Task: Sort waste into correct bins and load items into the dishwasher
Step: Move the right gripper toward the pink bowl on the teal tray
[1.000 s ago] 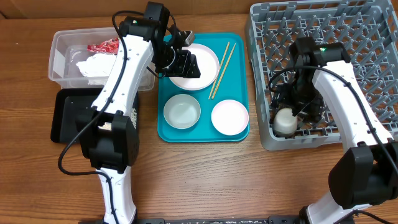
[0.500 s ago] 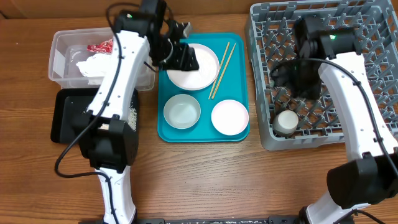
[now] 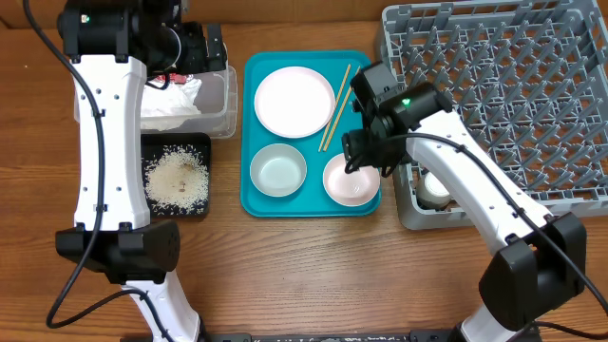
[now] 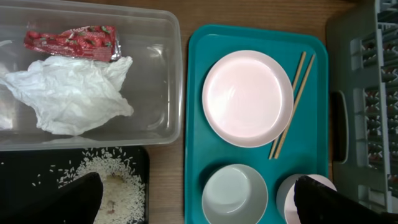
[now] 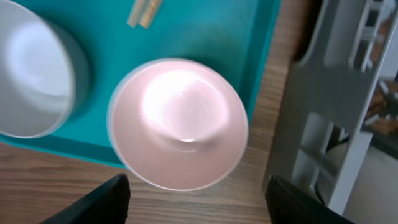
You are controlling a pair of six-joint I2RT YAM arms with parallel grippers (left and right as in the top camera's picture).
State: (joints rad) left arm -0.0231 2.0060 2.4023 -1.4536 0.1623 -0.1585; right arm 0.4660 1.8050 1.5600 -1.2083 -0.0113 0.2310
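My left gripper [image 3: 201, 49] hangs open and empty above the clear tub [image 3: 224, 104], high enough that its wrist view takes in tub and tray. In the tub lie the white napkin [image 4: 68, 93] and the red wrapper [image 4: 69, 42]. Rice [image 3: 176, 178] is heaped on the black tray [image 3: 152, 211]. The teal tray [image 3: 313, 203] carries the plate [image 3: 294, 102], the chopsticks [image 3: 338, 93], a white bowl [image 3: 278, 171] and a pinkish bowl [image 5: 177, 124]. My right gripper [image 5: 199, 205] is open well above the pinkish bowl, fingers [image 5: 99, 202] not yet around its rim. The cup [image 3: 435, 188] sits in the grey dish rack [image 3: 494, 85].
The rack's left wall [image 5: 336, 118] stands close on the right of my right gripper. Bare wooden table [image 3: 313, 275] lies in front of the teal tray. A narrow strip of wood separates tub and teal tray.
My left arm swung from over the plate back to the left above the tub and opened wide. My right arm left the cup in the rack and moved left over the pinkish bowl.
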